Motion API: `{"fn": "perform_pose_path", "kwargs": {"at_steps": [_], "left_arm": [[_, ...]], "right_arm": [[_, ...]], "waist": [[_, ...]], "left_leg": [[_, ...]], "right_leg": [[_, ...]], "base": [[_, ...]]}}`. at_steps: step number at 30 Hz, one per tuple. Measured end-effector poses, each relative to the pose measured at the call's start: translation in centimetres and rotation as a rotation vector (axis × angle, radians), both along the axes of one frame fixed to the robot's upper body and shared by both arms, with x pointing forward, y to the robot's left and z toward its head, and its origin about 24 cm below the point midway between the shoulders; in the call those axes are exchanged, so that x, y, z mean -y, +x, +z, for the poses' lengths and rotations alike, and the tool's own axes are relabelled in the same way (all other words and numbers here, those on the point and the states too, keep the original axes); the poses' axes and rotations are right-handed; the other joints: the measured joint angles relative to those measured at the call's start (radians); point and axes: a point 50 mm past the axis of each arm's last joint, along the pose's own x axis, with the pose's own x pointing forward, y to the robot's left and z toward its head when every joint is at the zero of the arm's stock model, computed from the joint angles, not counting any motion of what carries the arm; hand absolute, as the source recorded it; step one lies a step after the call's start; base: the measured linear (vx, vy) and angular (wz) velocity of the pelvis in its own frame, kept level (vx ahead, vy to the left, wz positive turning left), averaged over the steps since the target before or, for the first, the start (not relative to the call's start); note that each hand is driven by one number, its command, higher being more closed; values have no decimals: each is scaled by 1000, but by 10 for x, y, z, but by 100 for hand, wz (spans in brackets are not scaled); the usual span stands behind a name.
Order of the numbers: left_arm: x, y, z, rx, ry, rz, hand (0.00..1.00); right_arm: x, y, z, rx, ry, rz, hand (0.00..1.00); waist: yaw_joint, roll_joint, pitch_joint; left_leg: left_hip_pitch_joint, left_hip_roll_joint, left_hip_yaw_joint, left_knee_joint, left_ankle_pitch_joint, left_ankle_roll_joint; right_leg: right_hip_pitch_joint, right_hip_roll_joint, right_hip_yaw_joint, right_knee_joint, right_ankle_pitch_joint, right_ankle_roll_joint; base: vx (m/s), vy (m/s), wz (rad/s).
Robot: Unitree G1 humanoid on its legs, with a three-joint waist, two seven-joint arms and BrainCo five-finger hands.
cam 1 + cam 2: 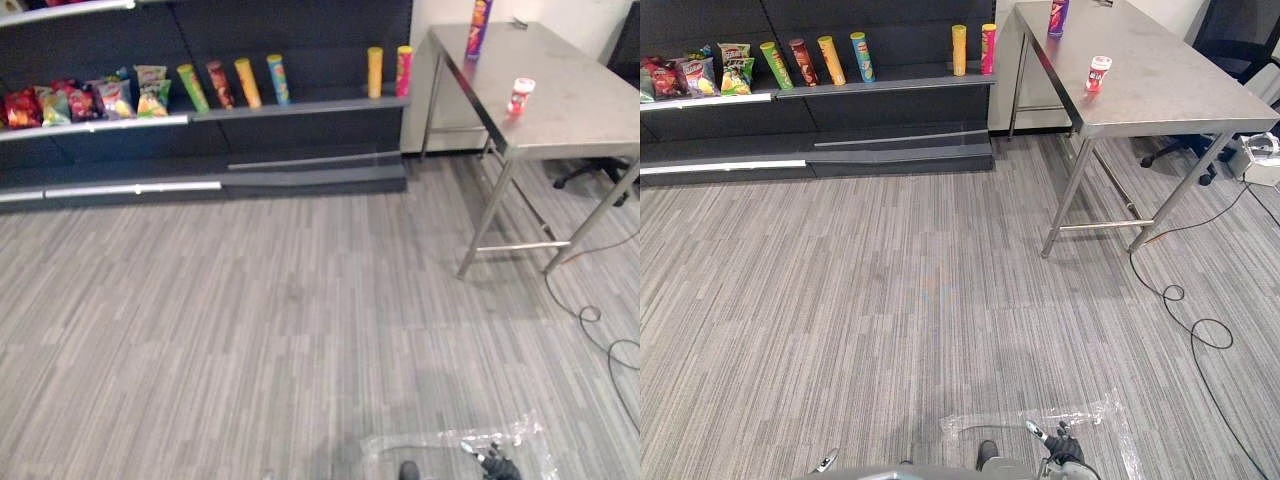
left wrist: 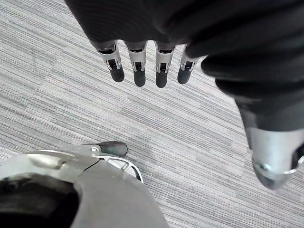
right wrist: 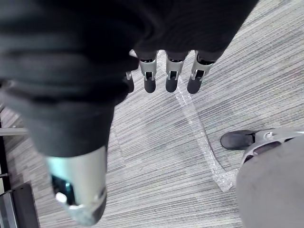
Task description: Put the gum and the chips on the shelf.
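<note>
Gum canister (image 1: 521,96): small, red and white, stood upright on the steel table (image 1: 580,120), near the table's left edge. Chips tube (image 1: 479,28): purple, stood upright at the far end of the same table, well apart from the gum canister. Shelf (image 1: 300,108): dark, set to the left of the table; on its ledge a green tube (image 1: 193,88), a dark red tube (image 1: 220,84), a yellow tube (image 1: 247,82) and a blue tube (image 1: 279,79) are lined up, each leaning slightly; further right, at the ledge's end, an orange-yellow tube (image 1: 375,72) and a pink tube (image 1: 403,70) are stood upright just beside each other. Snack bags (image 1: 85,98): several, coloured, ranged on the left part of the ledge. Plastic sheet (image 3: 197,128): clear, crumpled, laid on the grey striped floor (image 1: 250,320). Left hand (image 2: 138,61): hung over the floor, fingers straight and apart, nothing held. Right hand (image 3: 171,71): hung over the floor above the plastic sheet, fingers straight, nothing held.
</note>
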Motion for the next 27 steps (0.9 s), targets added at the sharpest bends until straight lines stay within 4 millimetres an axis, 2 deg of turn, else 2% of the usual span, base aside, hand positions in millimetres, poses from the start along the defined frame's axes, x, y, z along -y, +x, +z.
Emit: {"fn": "perform_pose_path", "kwargs": {"at_steps": [13,18,24,27], "left_arm": [[-3,1,1,12,13,27,0],[-5,4,2,39,24,37,0],[-7,6,3,41,39,32,0],[-7,10,3,45,47,32,0]], "right_arm": [[-4,0,-1,15,47,-56,0],[-11,3,-2,17,60,-72,0],[-14,10,0,18,-23,-68,0],[-19,18,2,36,-20,-62,0]], "waist": [[3,-9,4],[7,-26,6],[5,-32,4],[4,-30,14]], "left_leg": [[8,0,-3,-1,0,1],[15,-1,-5,-2,1,3],[-13,0,-14,0,7,12],[-51,3,-11,7,14,18]], "right_leg": [[12,2,-2,2,4,-5],[19,0,-7,-3,4,-5],[-6,0,-15,5,3,-6],[-68,-3,-12,68,-18,-33]], "base": [[0,-12,0],[-36,-19,3],[-1,-3,2],[8,-7,-1]]}}
